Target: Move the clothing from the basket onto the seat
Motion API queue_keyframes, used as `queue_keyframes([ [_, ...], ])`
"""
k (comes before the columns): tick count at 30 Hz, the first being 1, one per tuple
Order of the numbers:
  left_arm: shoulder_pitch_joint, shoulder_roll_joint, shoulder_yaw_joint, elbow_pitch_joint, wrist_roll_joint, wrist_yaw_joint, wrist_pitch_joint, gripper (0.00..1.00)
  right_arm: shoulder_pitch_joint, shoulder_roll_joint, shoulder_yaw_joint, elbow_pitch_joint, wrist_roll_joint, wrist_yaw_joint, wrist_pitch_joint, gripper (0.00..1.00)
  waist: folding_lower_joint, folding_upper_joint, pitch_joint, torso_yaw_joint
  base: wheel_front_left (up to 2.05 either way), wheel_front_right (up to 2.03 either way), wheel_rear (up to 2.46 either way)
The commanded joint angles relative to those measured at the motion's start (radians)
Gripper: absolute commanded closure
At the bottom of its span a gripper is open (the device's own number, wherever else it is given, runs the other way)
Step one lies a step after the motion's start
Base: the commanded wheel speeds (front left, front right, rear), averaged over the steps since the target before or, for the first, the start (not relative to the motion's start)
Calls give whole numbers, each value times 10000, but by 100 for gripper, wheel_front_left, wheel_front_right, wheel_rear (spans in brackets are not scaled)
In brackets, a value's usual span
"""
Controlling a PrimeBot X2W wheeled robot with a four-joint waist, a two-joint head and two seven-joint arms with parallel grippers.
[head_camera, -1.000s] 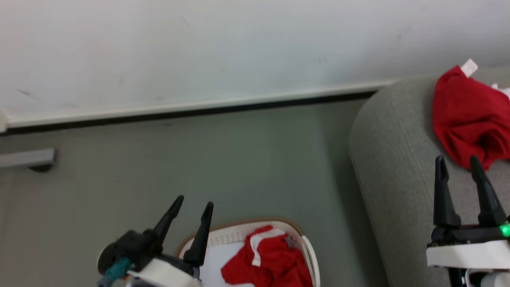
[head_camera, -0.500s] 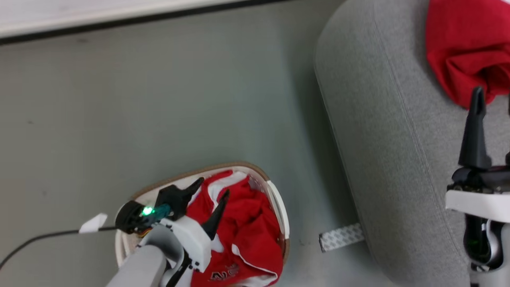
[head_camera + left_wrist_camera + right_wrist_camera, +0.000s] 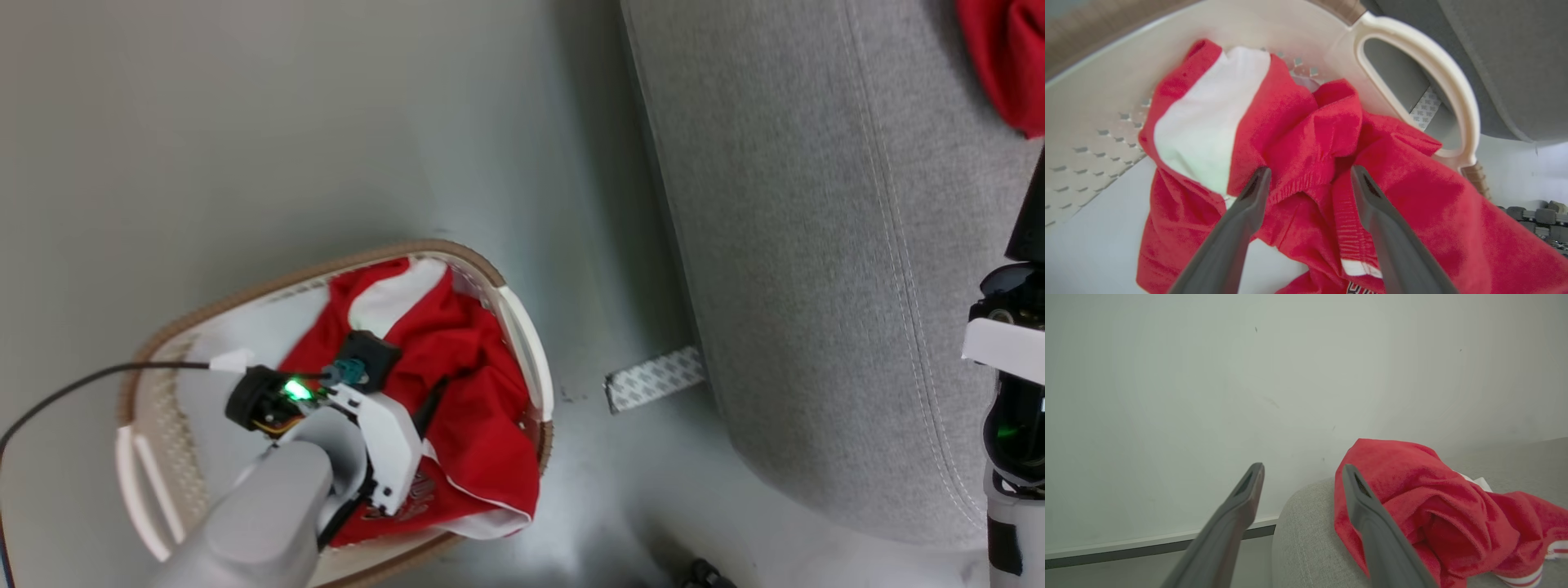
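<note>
The white basket with a brown rim band stands on the floor at the lower left. In it lies crumpled red clothing with white trim. My left gripper reaches down into the basket. In the left wrist view it is open, its fingers straddling a raised fold of that red clothing. The big grey seat is on the right, with a second red garment lying on it. My right gripper hovers open above the seat, beside that garment, holding nothing.
A grey patterned strip lies on the floor between basket and seat. A black cable trails left from my left wrist. A small dark object sits at the bottom edge. A pale wall stands behind the seat.
The head camera has tilted down, so the wall has left the picture. My left gripper has dropped from above the basket rim into the basket, onto the red clothing. The right gripper stays over the seat.
</note>
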Motion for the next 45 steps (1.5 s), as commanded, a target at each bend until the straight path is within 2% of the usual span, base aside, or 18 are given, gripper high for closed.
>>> queue_keyframes([
  [1,-249,145,-151,269,-159,21,42,0,-120,11,-44,-84,203,-24,-33,0,-3,0,547,-438,0,0,0],
  [4,-637,153,-504,893,-266,18,133,0,-13,13,-85,-153,350,-25,-32,0,-3,0,783,-534,8,8,8],
  [12,-1247,189,-1526,2373,-387,20,698,0,230,12,97,-399,83,-26,-33,0,-3,0,1063,-205,15,15,15],
  [15,-1308,125,-1690,3037,-644,23,1355,0,250,6,82,-363,29,-26,-33,0,-3,0,965,-178,0,0,0],
  [19,-1419,-13,-1918,3123,-840,20,1396,0,209,12,138,-387,-66,-26,-33,0,-3,0,868,-148,0,0,0],
  [20,-1493,-35,-2009,3098,-888,20,1309,27,193,10,141,-397,-83,-26,-33,0,-3,0,844,-130,0,0,0],
  [21,-1518,-80,-2118,3045,-960,20,1223,100,187,9,124,-391,-113,-26,-33,0,-3,0,811,-99,0,0,0],
  [27,-1579,-200,-2685,2834,-1536,18,746,100,133,9,49,-217,-428,-24,-33,0,-3,0,380,178,0,0,0],
  [32,-1350,-505,-3022,2739,-2115,18,61,100,73,6,-89,-72,-773,-26,-33,0,-3,0,-484,582,0,0,0],
  [39,-679,-1142,-3513,2406,-2904,18,-1253,100,576,5,-259,373,-1408,-26,-34,0,-3,0,-2655,1465,0,0,0],
  [45,77,-1432,-3841,1812,-3619,18,-2054,100,1257,-1,-285,945,-1794,-26,-34,0,-3,0,-4769,2257,0,0,0],
])
